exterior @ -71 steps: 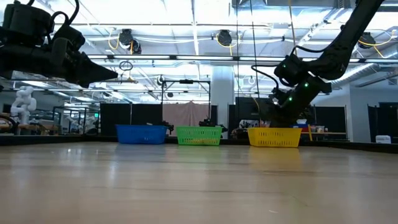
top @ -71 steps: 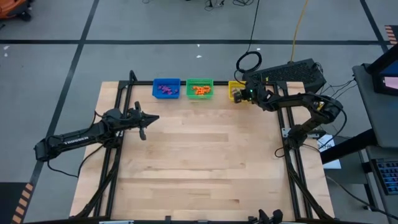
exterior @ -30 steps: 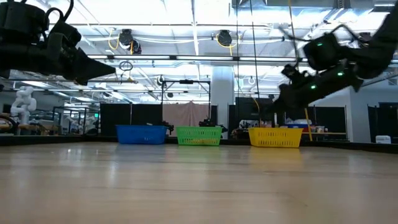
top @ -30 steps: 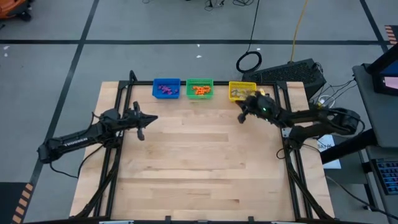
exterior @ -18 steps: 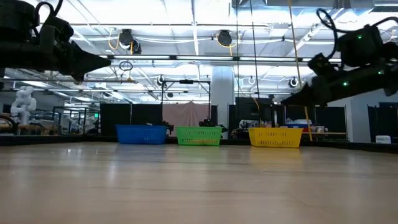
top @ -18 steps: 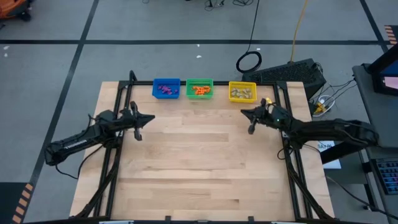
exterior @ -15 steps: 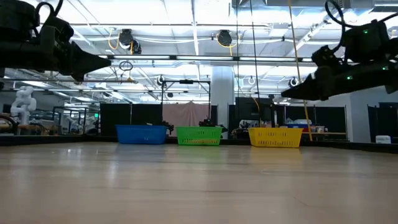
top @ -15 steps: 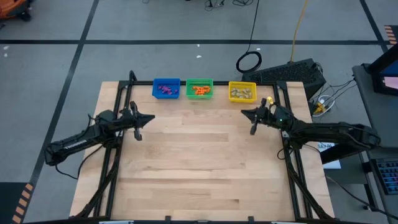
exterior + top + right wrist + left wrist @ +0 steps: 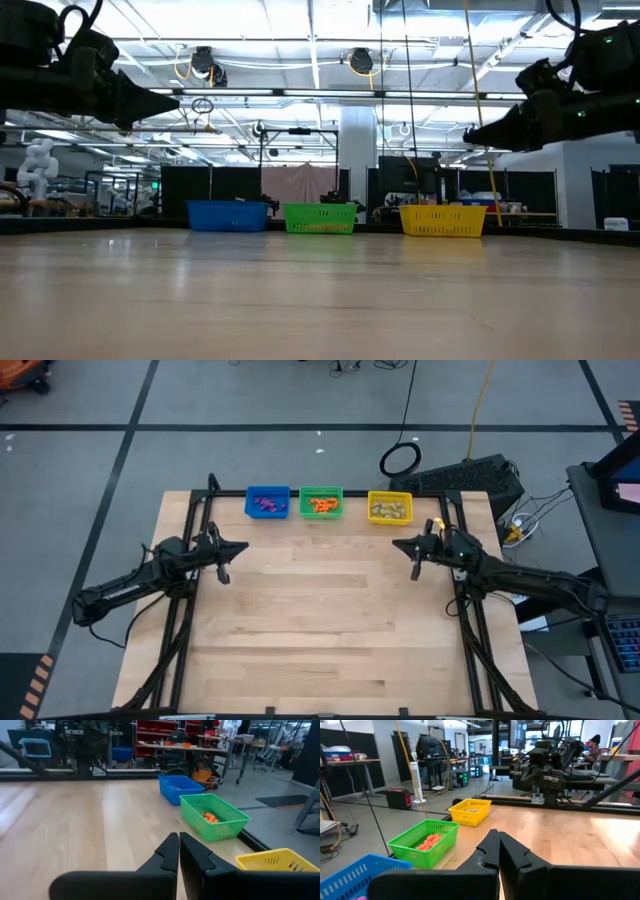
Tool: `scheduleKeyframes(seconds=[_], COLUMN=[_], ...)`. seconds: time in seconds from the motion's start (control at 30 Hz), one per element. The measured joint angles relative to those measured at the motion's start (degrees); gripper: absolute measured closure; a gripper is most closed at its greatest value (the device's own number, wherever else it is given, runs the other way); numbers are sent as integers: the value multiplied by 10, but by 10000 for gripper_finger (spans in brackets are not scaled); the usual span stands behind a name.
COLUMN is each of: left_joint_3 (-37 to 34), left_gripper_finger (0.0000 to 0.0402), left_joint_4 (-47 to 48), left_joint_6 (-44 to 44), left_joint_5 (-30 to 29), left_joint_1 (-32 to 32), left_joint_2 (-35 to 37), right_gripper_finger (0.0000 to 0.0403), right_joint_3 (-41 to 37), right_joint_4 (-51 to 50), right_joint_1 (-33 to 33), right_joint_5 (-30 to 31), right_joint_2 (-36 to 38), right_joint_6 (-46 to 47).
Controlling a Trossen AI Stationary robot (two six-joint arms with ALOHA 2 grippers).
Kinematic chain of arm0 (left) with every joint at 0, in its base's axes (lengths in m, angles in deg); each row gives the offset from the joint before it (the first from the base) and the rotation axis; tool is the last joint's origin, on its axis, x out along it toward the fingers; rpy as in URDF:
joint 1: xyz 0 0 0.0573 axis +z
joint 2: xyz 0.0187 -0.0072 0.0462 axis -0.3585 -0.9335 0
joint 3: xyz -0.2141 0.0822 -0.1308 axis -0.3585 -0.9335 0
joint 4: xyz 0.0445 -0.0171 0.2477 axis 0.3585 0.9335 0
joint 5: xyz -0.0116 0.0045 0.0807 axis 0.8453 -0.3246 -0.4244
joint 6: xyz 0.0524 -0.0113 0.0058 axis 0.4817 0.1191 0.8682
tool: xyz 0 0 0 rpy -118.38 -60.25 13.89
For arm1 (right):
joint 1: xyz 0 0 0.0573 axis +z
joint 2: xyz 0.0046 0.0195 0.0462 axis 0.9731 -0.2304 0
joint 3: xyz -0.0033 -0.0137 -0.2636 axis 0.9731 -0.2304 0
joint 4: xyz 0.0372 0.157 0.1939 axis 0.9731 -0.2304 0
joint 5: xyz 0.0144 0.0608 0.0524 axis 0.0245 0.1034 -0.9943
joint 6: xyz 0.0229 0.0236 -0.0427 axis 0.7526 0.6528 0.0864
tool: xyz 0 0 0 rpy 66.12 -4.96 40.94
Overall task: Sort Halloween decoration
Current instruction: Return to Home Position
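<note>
Risk, right side: right gripper [image 9: 397, 545] hanging above the table [image 9: 320, 620], near the yellow bin [image 9: 371, 506]; a low or wide swing toward rest likely to clip the rim and tip the pale trinkets [image 9: 389, 511] out.
Risk, left side: less exposed; left gripper [image 9: 243, 547] well apart from the blue bin [image 9: 249, 502], though an arc toward the far edge could nudge it.
Risk, sorting: any knocked bin likely to mix colours or scatter pieces too small to regrasp easily.
Right pincer: fingers pressed together tip to tip, no gap, nothing between them, touching nothing.
Left pincer: likewise closed flat, empty, held off the wood.
Purple trinkets [image 9: 266, 505]: inside the blue bin, at the left end of the row along the far table edge.
Orange trinkets [image 9: 321, 506]: inside the green bin [image 9: 303, 501], middle of the row.
Pale trinkets: inside the yellow bin, right end of the row.
Tabletop: no loose trinket seen on the boards; very small pieces could escape the overhead view.
Stage: sorting judged complete; only the parking of both arms left.
</note>
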Motion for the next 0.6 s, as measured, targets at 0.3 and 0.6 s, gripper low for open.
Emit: scheduleKeyframes(seconds=[0.3,0.6], left_joint_3=[0,0], left_gripper_finger=[402,402], left_joint_4=[0,5], left_joint_6=[1,0], left_joint_5=[-3,-30], left_joint_1=[0,0], left_joint_2=[0,0], right_gripper_finger=[403,403], right_joint_3=[0,-1], right_joint_4=[-50,-128], right_joint_1=[57,80], right_joint_5=[126,133], right_joint_2=[112,200], right_joint_6=[-18,-10])
